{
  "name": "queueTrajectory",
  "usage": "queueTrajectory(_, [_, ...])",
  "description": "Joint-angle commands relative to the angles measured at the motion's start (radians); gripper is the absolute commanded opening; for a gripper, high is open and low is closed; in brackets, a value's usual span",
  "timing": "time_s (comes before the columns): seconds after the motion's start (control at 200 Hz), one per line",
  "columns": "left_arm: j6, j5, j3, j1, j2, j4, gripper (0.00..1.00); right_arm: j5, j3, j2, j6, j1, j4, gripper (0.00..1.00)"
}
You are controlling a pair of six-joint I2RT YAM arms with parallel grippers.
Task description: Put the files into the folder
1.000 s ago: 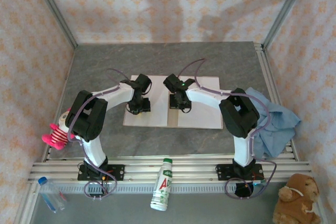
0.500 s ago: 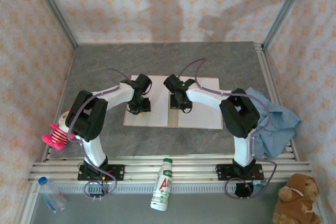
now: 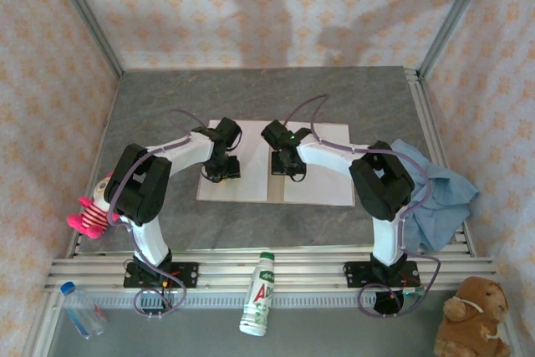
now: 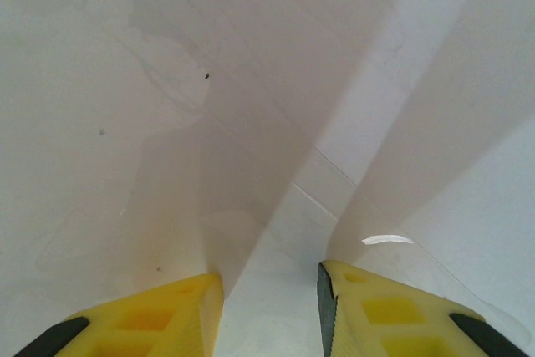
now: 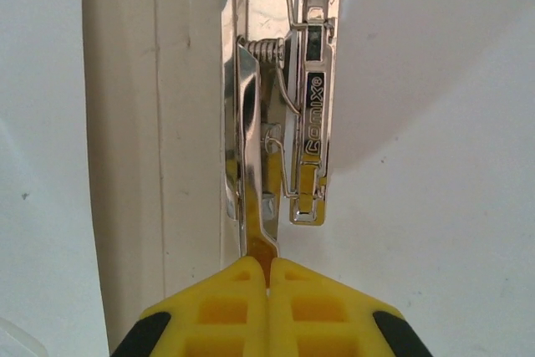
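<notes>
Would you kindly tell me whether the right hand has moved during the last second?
No. The right hand stays put against the spine of the folder, shut on the metal fastener.

The folder (image 3: pixel 275 191) lies open and flat in the middle of the grey worktop, its spine running away from the arms. Only a narrow tan strip of it shows between the two files. One white sheet (image 3: pixel 230 190) covers the left half and the other white sheet (image 3: pixel 322 181) the right, both blank and lying flat, edges roughly square with the folder. Up close the spine is pale cream, with the shiny metal fastener (image 5: pixel 309 106) lying just right of it. The fastener's long lever is nipped between the closed tips of the right pincer (image 5: pixel 267 273).
</notes>
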Motion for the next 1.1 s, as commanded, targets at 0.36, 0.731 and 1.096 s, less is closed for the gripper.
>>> queueTrajectory(0.36, [0.002,-0.016,-0.005,0.005,0.026,-0.016,0.37,-0.016,-0.092,0.07,0.023,-0.011,-0.05,0.07])
queueTrajectory(0.731, [-0.002,-0.009,-0.011,0.006,0.026,-0.008,0.37,-0.009,-0.103,0.096,0.016,-0.011,-0.033,0.08])
queueTrajectory(1.096, [-0.003,-0.01,-0.013,0.006,0.027,-0.009,0.37,-0.017,-0.098,0.076,0.011,-0.011,-0.036,0.13])
